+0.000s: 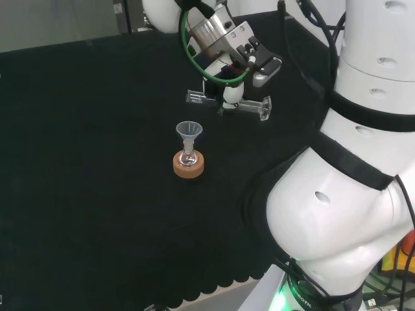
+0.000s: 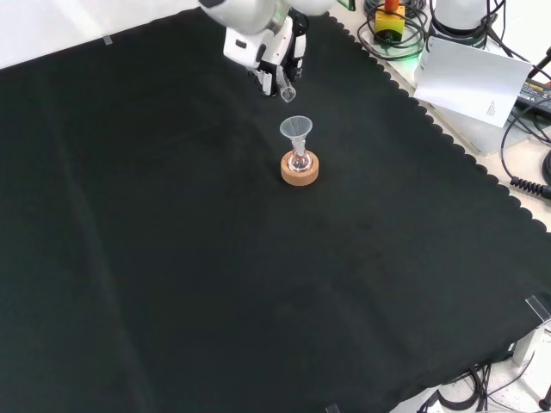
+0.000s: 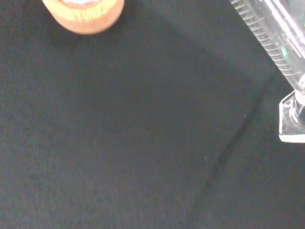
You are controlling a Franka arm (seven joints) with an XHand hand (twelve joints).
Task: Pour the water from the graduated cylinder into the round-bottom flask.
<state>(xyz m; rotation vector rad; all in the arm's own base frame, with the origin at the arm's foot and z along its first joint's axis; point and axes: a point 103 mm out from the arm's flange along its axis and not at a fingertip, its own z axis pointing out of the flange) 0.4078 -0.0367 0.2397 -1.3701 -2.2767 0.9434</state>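
Black cloth (image 2: 172,258) covers most of the bench, and almost all of it lies bare. Over its far part in the front view hangs the hand (image 1: 231,91), and it holds the graduated cylinder (image 1: 227,102) across itself, the tube lying nearly level above the cloth. In the head view the cylinder's long axis runs left to right, with its square foot to the right of the hand and its mouth to the left. Fingers look curled about the middle of the tube, though how far round they reach is hidden by the wrist parts above.

Just below the hand in the head view, near but apart from it, stands the round-bottom flask (image 1: 189,157) on its cork ring (image 1: 189,164), with a clear funnel (image 1: 189,131) seated in the neck. In the front view the cylinder's mouth hangs just above and to the left of the funnel's rim, not yet over it.

My guess: the pour needs the mouth brought over the funnel before tipping further.
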